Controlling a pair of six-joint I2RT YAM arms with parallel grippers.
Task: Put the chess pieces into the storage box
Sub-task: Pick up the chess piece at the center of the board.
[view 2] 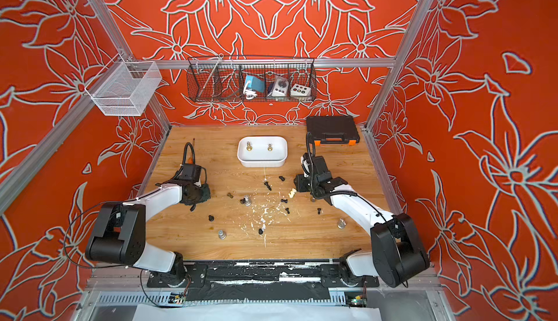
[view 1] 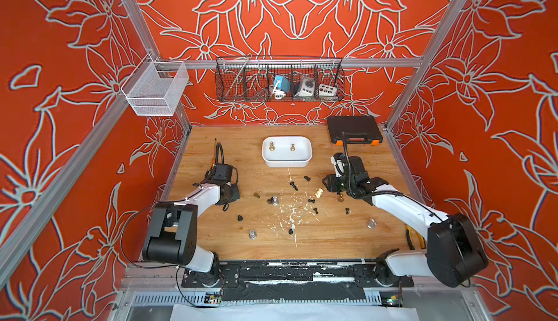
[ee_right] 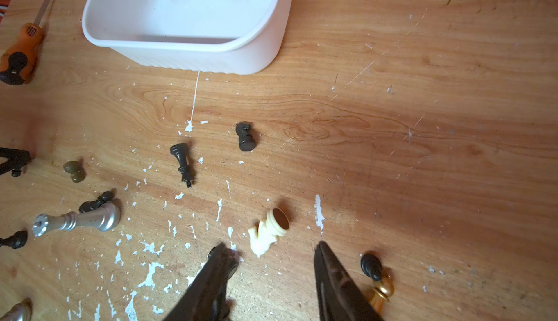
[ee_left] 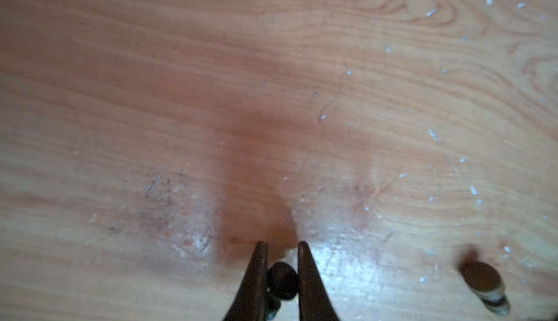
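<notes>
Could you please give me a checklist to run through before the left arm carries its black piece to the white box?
1. Left gripper shut on the black piece: ok.
2. Piece lifted clear of the table: cannot tell.
3. Storage box has bare floor beside its two gold pieces: ok.
4. Table between left gripper and box free of obstacles: ok.
5. Right gripper open, short of the box, out of that path: ok.

Two chess pieces (view 1: 272, 146) in the storage box (view 1: 287, 162), the others on the table (view 1: 238, 150) before it.
</notes>
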